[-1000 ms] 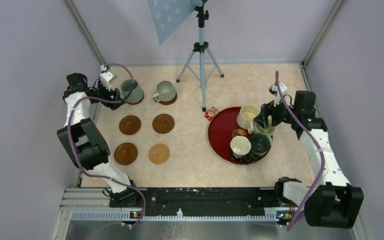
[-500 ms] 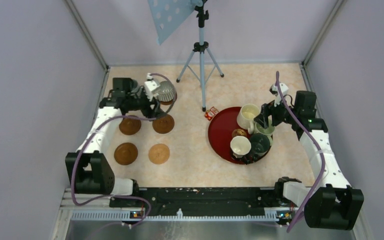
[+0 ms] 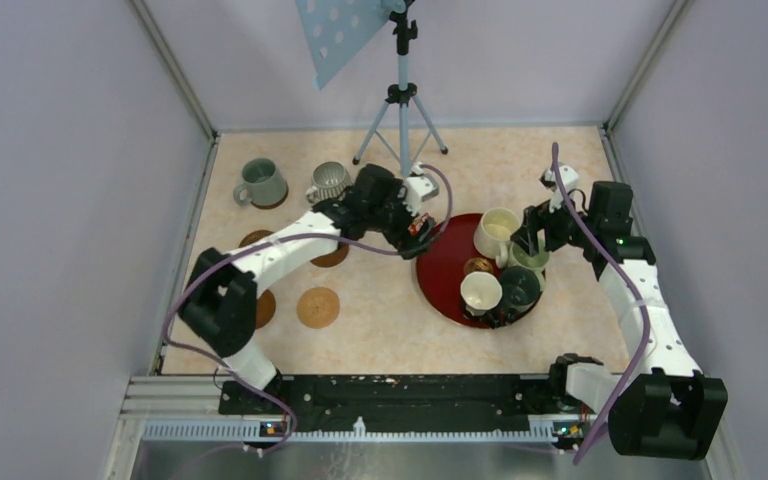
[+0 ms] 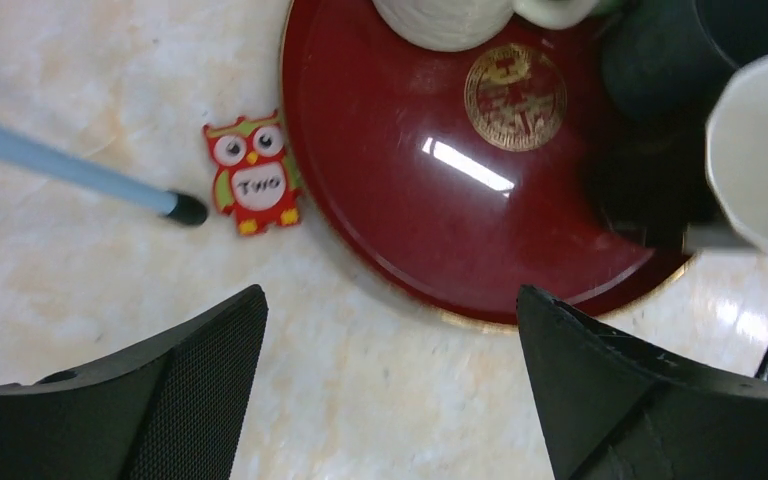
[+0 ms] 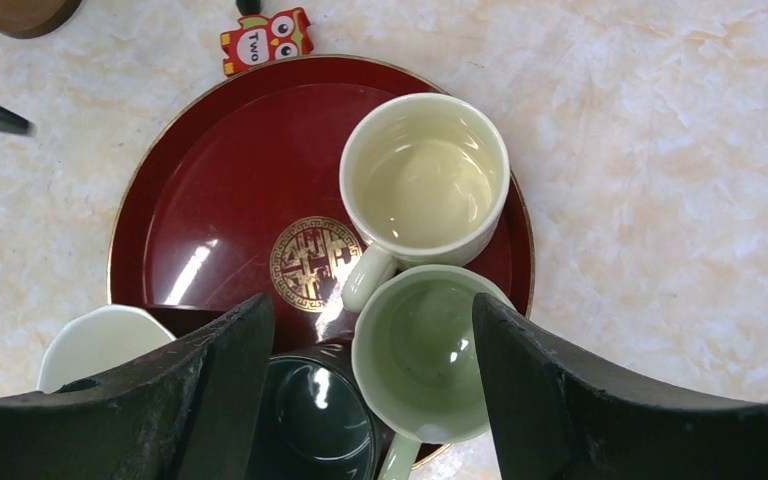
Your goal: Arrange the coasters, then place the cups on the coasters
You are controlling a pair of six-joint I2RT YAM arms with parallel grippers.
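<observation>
With its jaws spread wide and nothing between them, the L gripper hangs over the tabletop right at the rim of the red tray. The owl tag sits just beside that rim and the tripod foot is next to it.

R gripper: jaws apart too, empty, poised above the pale green mug. That one's jammed in w/ the cream mug, dark teal mug and white mug, so 4 are on the tray.

Far left, the grey-green mug and ribbed grey mug each sit on a coaster. A bare coaster waits in front; 3 more are partly under the arm.

Risks, I'd say: 2 arms at 1 tray could clash, and a wide finger dropping into that cluster could tip a neighbour.

Text: the owl reads "Two". The tray's gold emblem is the Chinese double-happiness character.
</observation>
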